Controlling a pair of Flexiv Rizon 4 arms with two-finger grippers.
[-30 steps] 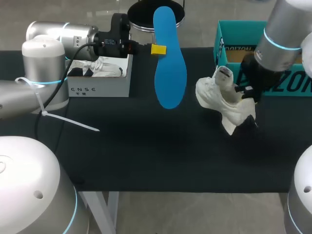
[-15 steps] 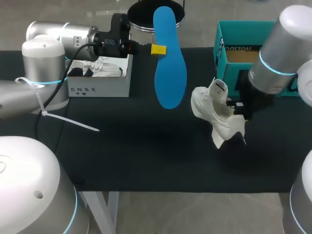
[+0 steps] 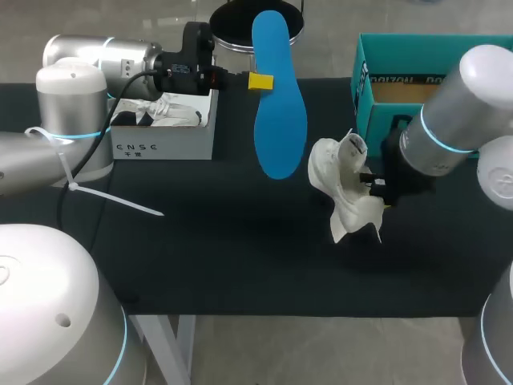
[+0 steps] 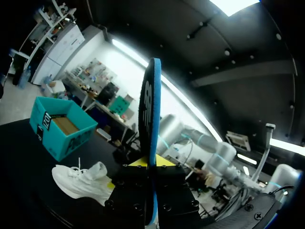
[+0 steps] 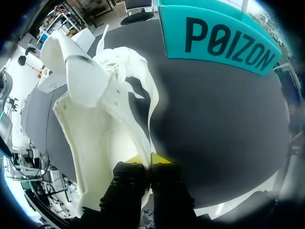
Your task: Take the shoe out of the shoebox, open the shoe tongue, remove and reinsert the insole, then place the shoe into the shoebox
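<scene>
One white fabric sneaker [image 3: 346, 196], one blue foam insole [image 3: 278, 96], one teal cardboard shoebox [image 3: 365, 72], one white open-topped box [image 3: 164, 143] with a jumble inside too tangled to count, two silver robot arms: left arm [image 3: 112, 58], right arm [image 3: 453, 120]

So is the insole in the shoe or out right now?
Out. The left end effector holds the blue insole in the air, apart from the white shoe in the right end effector.

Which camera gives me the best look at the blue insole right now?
The head view: the insole shows its whole blue face, held by the left hand. The left wrist view catches it only edge-on between that hand's fingers. The right wrist view misses it, showing the shoe and the teal shoebox.
</scene>
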